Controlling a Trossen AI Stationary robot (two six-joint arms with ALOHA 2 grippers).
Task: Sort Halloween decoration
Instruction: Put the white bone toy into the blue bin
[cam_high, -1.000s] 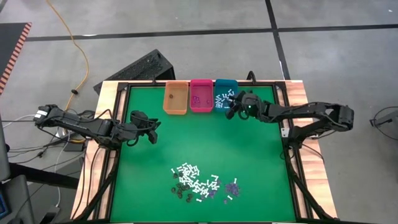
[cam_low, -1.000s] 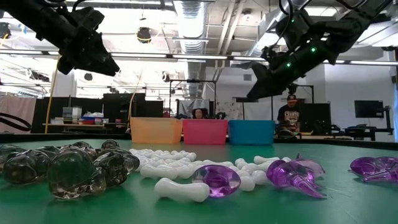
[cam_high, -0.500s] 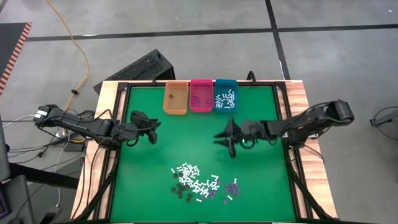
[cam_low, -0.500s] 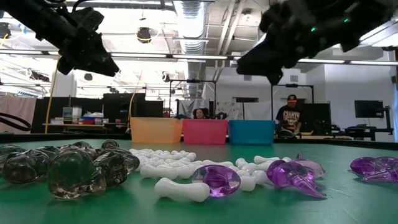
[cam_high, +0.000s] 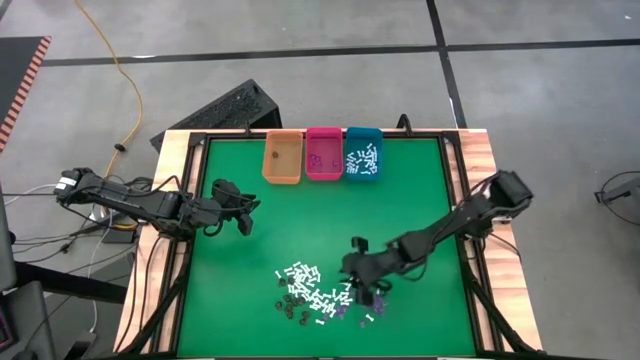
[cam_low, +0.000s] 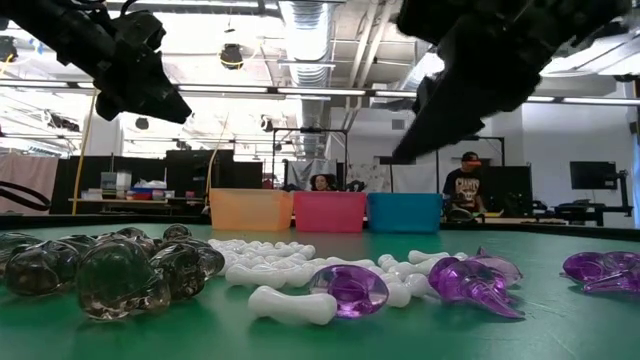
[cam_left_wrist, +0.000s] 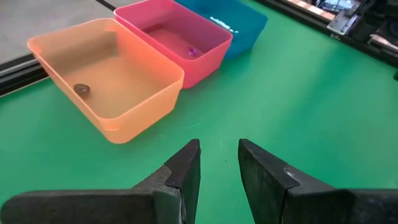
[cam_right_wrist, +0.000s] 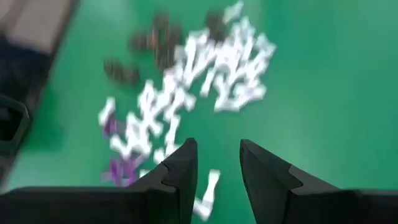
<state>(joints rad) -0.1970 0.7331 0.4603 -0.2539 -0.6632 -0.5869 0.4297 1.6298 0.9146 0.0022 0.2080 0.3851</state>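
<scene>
Bins first, operator: your left gripper (cam_high: 245, 215) hangs parted and empty over bare mat short of the orange bin (cam_high: 282, 159), likely parked clear. Pink bin (cam_high: 324, 153) and teal bin (cam_high: 362, 153) follow. Your right gripper (cam_high: 352, 283) hovers over the Halloween decoration (cam_high: 318, 295) pile at the near edge, fingers apart, gripping nothing. No labels or writing are readable.

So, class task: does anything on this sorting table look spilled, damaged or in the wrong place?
Nothing stands out. The unsorted pile lies loose on the green mat, as expected mid-sort. The orange bin, pink bin and teal bin stand upright in a row, each holding only one colour of piece.
</scene>
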